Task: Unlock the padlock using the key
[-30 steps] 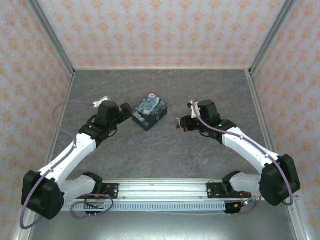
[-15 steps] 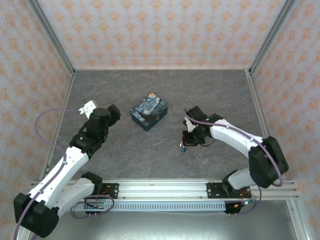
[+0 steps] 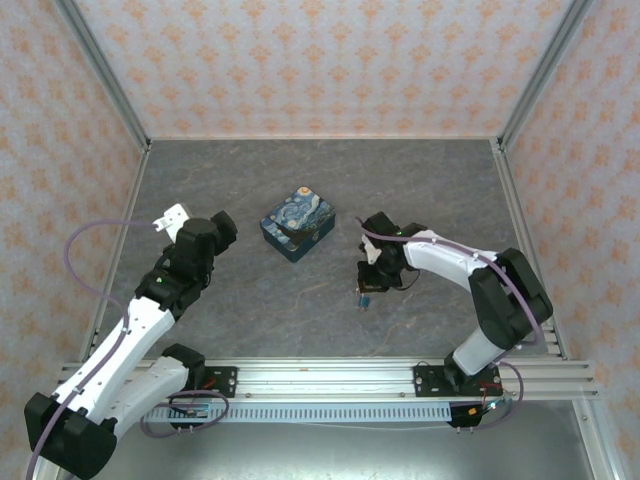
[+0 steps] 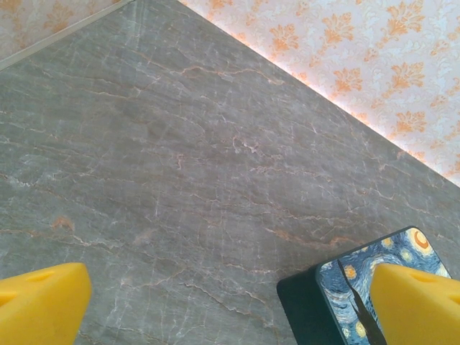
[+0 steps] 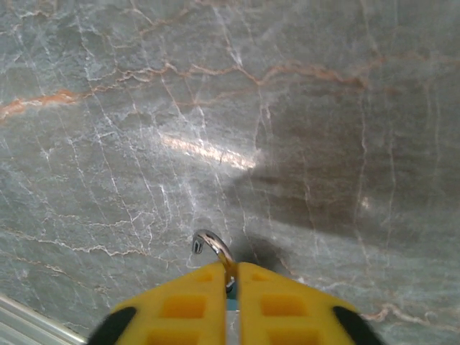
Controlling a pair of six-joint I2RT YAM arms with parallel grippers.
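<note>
The padlock [image 5: 212, 243] is pinched in my right gripper [image 5: 235, 267], which is shut on it. Its silver shackle curls out past the yellow fingertips with one end free, and a sliver of teal body shows between the fingers. In the top view the padlock [image 3: 366, 297] is a small blue speck hanging under my right gripper [image 3: 369, 285], low over the stone floor, right of the box. My left gripper [image 3: 222, 230] stands open with nothing in it, left of the box; its yellow fingers [image 4: 43, 302] frame bare floor. The key is hidden.
A blue-and-yellow swirl-painted box [image 3: 298, 223] sits mid-table; its corner [image 4: 338, 302] lies by my left gripper's right finger. The grey marbled floor [image 3: 300, 300] is walled by patterned panels at back and sides. A metal rail [image 3: 320, 378] runs along the near edge.
My left gripper has pulled back from the box to the left. My right gripper has swung toward the near side and dropped low over the floor with the padlock.
</note>
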